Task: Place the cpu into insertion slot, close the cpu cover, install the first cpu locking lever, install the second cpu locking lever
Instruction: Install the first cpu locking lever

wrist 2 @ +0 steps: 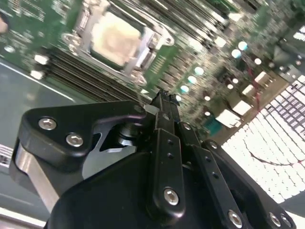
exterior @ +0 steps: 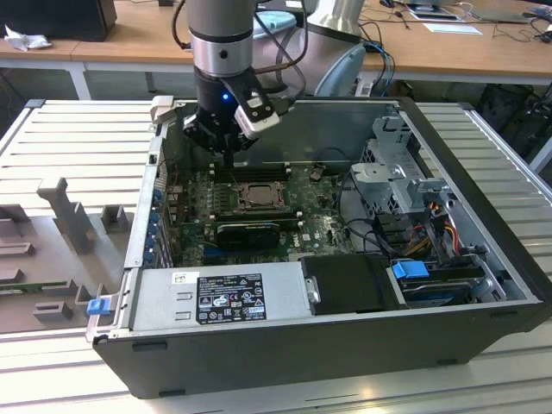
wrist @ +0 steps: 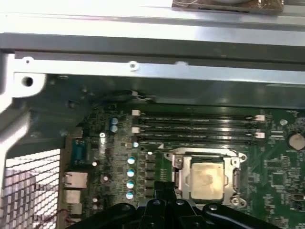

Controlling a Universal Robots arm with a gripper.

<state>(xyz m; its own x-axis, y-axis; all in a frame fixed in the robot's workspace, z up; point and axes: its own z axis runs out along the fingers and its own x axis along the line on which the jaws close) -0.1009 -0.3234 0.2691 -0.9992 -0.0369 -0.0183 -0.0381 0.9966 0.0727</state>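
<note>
The cpu (wrist: pixel 206 177) lies flat in the insertion slot (exterior: pixel 257 197) on the green board, its pale metal top showing. The silver cpu cover (wrist: pixel 235 164) lies down around it as a frame; in the second wrist view the cpu (wrist 2: pixel 116 37) and the cover (wrist 2: pixel 151 42) appear again. My gripper (exterior: pixel 228 159) hangs just behind the slot, above the memory slots, a little over the board. Its black fingers meet at the tip in both wrist views, gripper (wrist 2: pixel 164 98) and gripper (wrist: pixel 164 187), shut with nothing between them. How the locking levers stand I cannot tell.
Long black memory slots (wrist: pixel 198 129) run behind the socket. The open case holds a power supply (exterior: pixel 220 293) at the front, a black heat sink (exterior: pixel 250 231), a drive cage (exterior: pixel 405 185) and cables on the exterior view's right. The case's rear wall (wrist: pixel 143 43) stands close behind.
</note>
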